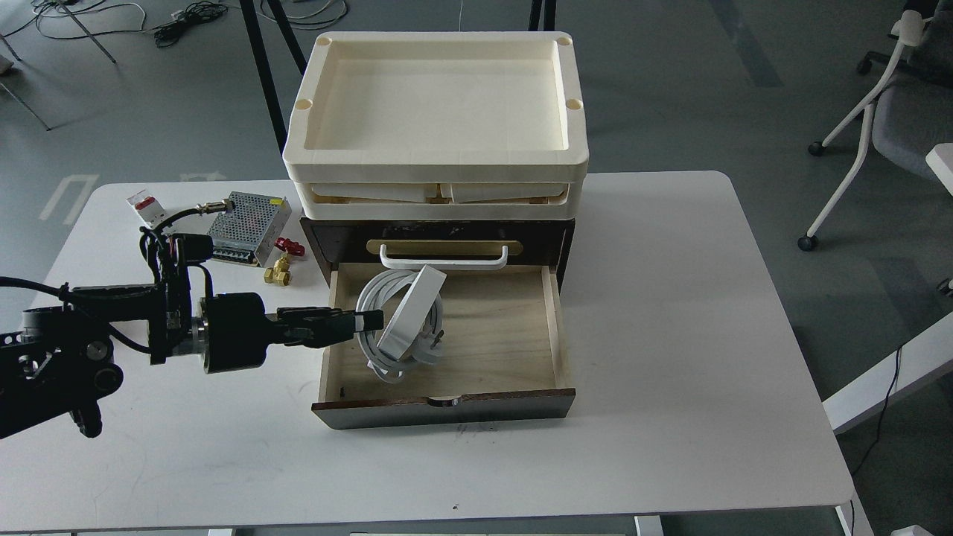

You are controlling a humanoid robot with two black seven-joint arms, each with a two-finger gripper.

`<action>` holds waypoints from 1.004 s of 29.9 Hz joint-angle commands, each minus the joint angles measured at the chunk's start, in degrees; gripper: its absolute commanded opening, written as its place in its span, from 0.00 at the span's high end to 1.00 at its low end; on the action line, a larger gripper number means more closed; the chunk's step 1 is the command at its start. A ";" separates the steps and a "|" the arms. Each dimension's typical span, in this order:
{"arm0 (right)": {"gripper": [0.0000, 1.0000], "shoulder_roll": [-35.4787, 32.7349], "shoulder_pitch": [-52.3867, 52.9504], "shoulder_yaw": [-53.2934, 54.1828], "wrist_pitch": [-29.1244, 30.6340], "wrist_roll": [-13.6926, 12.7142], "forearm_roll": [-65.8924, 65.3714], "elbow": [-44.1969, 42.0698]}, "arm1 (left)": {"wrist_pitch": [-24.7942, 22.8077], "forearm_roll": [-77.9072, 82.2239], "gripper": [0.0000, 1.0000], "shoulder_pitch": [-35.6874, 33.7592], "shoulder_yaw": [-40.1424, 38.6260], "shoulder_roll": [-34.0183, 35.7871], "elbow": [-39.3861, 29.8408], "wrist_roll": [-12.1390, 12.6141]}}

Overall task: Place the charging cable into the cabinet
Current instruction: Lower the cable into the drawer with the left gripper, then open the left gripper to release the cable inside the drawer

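The charging cable, a white power strip with its thick white cord coiled around it, hangs from my left gripper above the open lower drawer of the dark brown cabinet. The drawer's pale wood floor shows to the right of the cable. My left gripper reaches in over the drawer's left wall from the left. Its fingers are closed together on the left side of the cord coil. The upper drawer, with its white bar handle, is shut. My right gripper is out of view.
Two cream plastic trays are stacked on top of the cabinet. Left of the cabinet on the white table lie a perforated metal power-supply box, a small white breaker with a red switch and small brass fittings. An office chair stands at the far right.
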 commanded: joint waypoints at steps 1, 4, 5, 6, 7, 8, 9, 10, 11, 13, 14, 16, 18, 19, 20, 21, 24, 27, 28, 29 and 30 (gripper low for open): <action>0.00 0.00 -0.76 0.08 0.00 0.09 0.00 0.00 | -0.03 0.34 0.99 0.12 -0.11 -0.60 1.01 0.01; 0.00 0.35 -0.94 0.08 0.00 0.09 0.00 -0.79 | -0.03 0.34 0.99 0.12 -0.11 -1.74 2.51 0.01; 0.00 0.70 -0.94 0.08 0.00 0.09 0.09 -1.14 | -0.11 0.34 0.99 0.12 -0.02 -2.27 3.29 0.01; 0.00 1.05 -0.94 0.08 0.00 0.09 0.00 -1.14 | -0.11 0.34 0.99 0.12 -0.02 -2.71 4.52 0.01; 0.00 1.14 -0.94 0.08 0.00 0.09 0.00 -1.14 | -0.29 0.34 0.99 0.21 -0.02 -3.32 5.49 0.01; 0.00 1.23 -1.03 0.08 0.00 0.09 0.00 -1.23 | -0.29 0.34 0.99 0.21 -0.02 -3.85 6.20 0.01; 0.00 1.15 -1.03 0.08 0.00 0.09 0.00 -1.23 | -0.29 0.34 0.99 0.21 -0.02 -4.37 6.64 0.01; 0.00 1.15 -1.20 0.08 0.00 0.09 0.00 -1.23 | -0.29 0.34 0.99 0.47 -0.02 -4.82 7.16 0.01; 0.00 1.23 -1.38 0.08 0.00 0.09 0.00 -1.32 | -0.29 0.34 0.99 0.73 -0.02 -5.08 7.52 0.01; 0.00 1.23 -1.47 0.08 0.00 0.09 0.00 -1.85 | -0.29 0.34 0.98 0.91 -0.02 -5.35 8.48 0.01; 0.00 1.32 -1.47 0.08 0.00 0.09 0.09 -1.93 | -0.29 0.34 0.98 0.91 -0.02 -5.61 8.84 0.01; 0.00 1.50 -1.47 0.08 0.00 0.09 0.00 -2.02 | -0.20 0.34 0.97 1.00 -0.02 -6.14 9.19 0.01; 0.00 1.50 -1.47 0.08 0.00 0.09 0.00 -2.02 | -0.12 0.25 0.92 1.35 -0.19 -6.58 9.19 0.01; 0.00 1.50 -1.47 0.08 0.00 0.09 0.09 -2.02 | -0.11 -0.19 0.87 1.44 -0.28 -6.75 9.10 0.01; 0.00 1.50 -1.47 0.08 0.00 0.09 0.09 -2.02 | -0.20 -0.19 0.83 1.44 -0.28 -6.84 9.19 0.01; 0.00 1.50 -1.47 0.08 0.00 0.09 0.00 -2.02 | -0.20 -0.19 0.76 1.44 -0.37 -6.84 9.10 0.01; 0.00 1.50 -1.47 0.08 0.00 0.09 0.00 -2.02 | -0.47 -0.28 0.65 1.44 -0.54 -6.93 9.02 0.01; 0.00 1.50 -1.47 0.08 0.00 0.09 0.09 -2.02 | -0.47 -0.36 0.60 1.44 -0.63 -7.10 8.93 0.01; 0.00 1.50 -1.47 0.08 0.00 0.09 0.00 -2.02 | -0.55 -0.37 0.59 1.44 -0.72 -7.28 8.93 0.01; 0.00 1.50 -1.47 0.08 0.00 0.09 0.09 -2.02 | -0.55 -0.37 0.58 1.44 -0.72 -7.63 8.93 0.01; 0.00 1.50 -1.56 0.08 0.00 0.09 0.09 -2.02 | -0.55 -0.45 0.58 1.44 -0.72 -8.15 8.93 0.01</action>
